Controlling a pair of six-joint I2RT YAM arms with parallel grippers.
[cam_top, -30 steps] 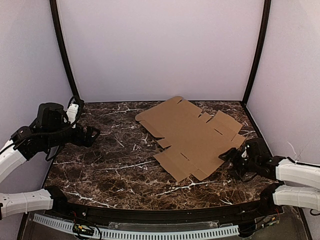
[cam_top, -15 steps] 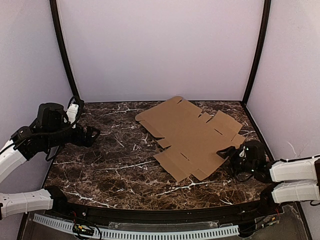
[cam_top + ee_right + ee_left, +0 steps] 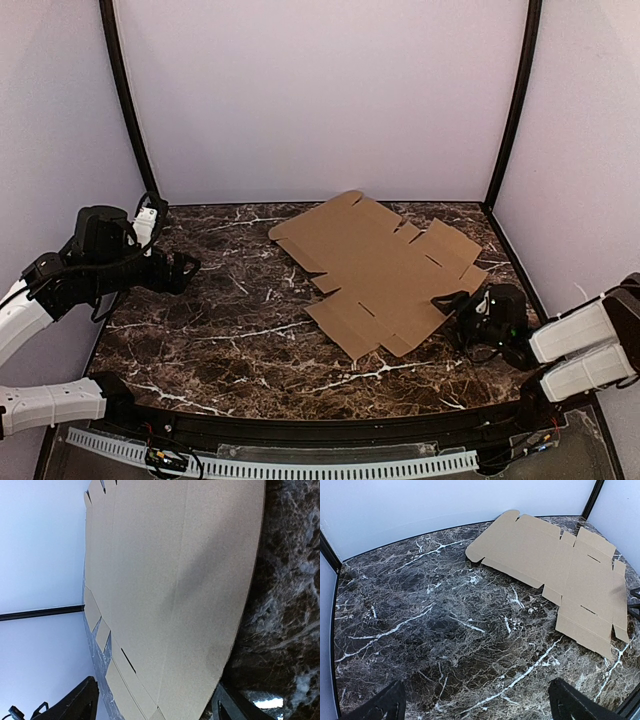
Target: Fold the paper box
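The paper box is a flat brown die-cut sheet with flaps and slots, lying on the right back half of the marble table. It also shows in the left wrist view and fills the right wrist view. My right gripper is low at the sheet's near right edge, open, one finger on each side of that edge. My left gripper hovers over the table's left side, open and empty, well apart from the sheet.
White walls with black corner posts enclose the table on three sides. A black curved rail runs along the near edge. Bare marble lies between the left gripper and the sheet.
My right gripper has slid left to the sheet's near right edge, its arm rising behind it. The sheet has shifted slightly left. The left arm has not moved.
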